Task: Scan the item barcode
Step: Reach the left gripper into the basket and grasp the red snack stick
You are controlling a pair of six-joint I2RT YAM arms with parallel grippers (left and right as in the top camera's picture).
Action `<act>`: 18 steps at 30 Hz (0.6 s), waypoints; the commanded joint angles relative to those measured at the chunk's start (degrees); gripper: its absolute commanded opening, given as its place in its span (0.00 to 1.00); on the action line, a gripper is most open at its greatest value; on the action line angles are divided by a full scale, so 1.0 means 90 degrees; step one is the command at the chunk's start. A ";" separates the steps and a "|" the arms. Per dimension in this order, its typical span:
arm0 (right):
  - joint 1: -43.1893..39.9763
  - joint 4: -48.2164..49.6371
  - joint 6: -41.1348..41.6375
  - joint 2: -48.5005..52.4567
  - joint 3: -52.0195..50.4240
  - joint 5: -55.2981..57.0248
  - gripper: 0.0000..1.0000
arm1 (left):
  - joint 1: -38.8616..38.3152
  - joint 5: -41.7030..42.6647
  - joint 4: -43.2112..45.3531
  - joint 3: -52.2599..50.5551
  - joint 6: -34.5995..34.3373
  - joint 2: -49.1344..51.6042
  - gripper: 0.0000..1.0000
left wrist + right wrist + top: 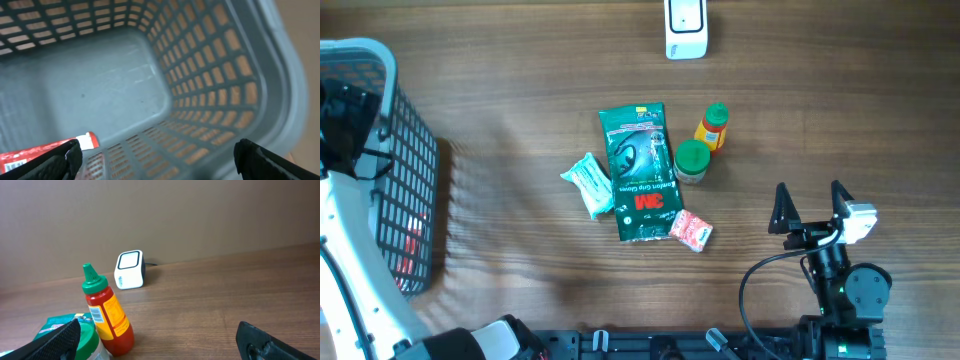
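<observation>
Left gripper (157,150) fingers spread, empty, above basket (210,75). Right gripper (808,195) fingers spread, empty, near robot-side edge of counter (520,100).

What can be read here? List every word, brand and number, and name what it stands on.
"3M": red logo on the green package.
Smaller white print on that package: too blurred to read.
Label of the red sauce bottle: print too small.
Red packet in the basket: label blurred.
Teal packet and red-and-white packet: nothing legible.
</observation>
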 commanded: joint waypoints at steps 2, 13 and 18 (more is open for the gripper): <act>-0.0022 0.0022 0.0075 0.0000 -0.0007 0.0112 1.00 | 0.0257 0.0168 -0.0034 -0.0002 -0.0321 0.0440 1.00; -0.0022 0.0022 0.0075 0.0000 -0.0007 0.0112 1.00 | 0.0372 0.0168 -0.0372 -0.0007 -0.1139 0.1239 1.00; -0.0022 0.0022 0.0075 0.0000 -0.0007 0.0112 1.00 | 0.0471 0.0109 -0.0731 -0.0007 -0.1656 0.1508 1.00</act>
